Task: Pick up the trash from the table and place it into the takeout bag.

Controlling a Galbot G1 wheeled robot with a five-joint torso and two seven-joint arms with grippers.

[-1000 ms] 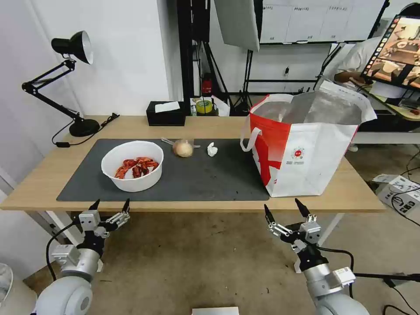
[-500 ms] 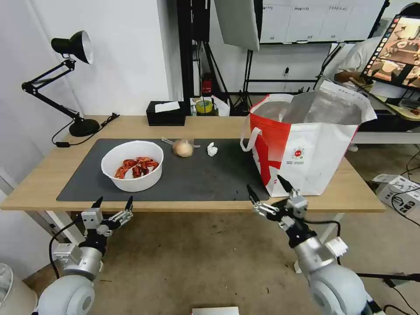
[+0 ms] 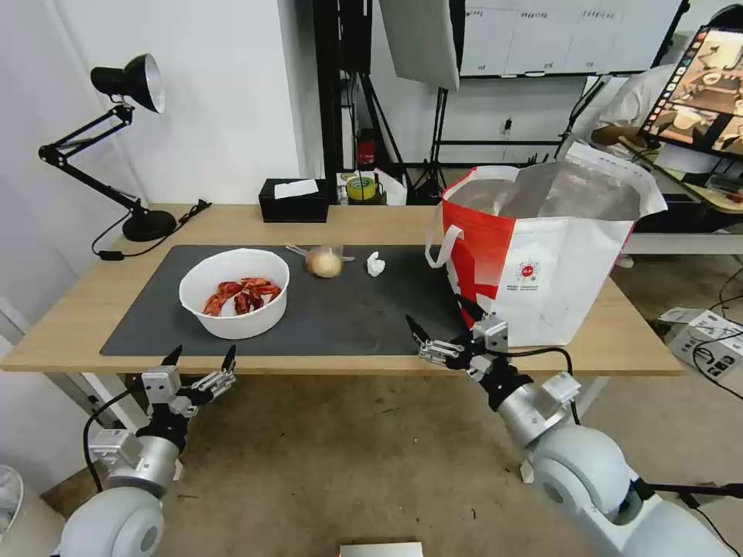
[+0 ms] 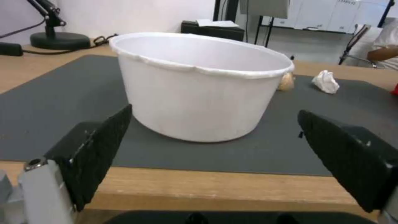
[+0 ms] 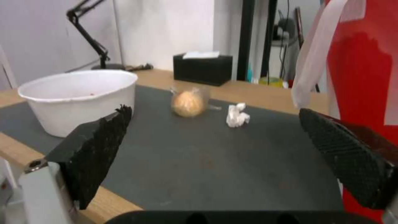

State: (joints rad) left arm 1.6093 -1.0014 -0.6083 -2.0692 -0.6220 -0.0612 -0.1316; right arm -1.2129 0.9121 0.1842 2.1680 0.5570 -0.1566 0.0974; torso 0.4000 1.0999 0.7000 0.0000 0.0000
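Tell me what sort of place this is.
Probably a robotics lab or studio staged as a dining spot, not a real home. A photo softbox on a stand and a monitor stand behind the table, and cables trail across the bare concrete floor.

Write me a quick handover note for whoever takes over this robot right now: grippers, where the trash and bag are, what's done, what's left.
Right gripper: open, empty, over the table's front edge beside the takeout bag.
Left gripper: open, empty, just in front of the table's edge, facing the white bowl.
On the dark mat: bowl with red shells, bagged tan lump, crumpled tissue. Bag stands open at the mat's right end.
Done: nothing is held; the bag's contents are hidden.
Left: bowl, lump and tissue all need bagging.
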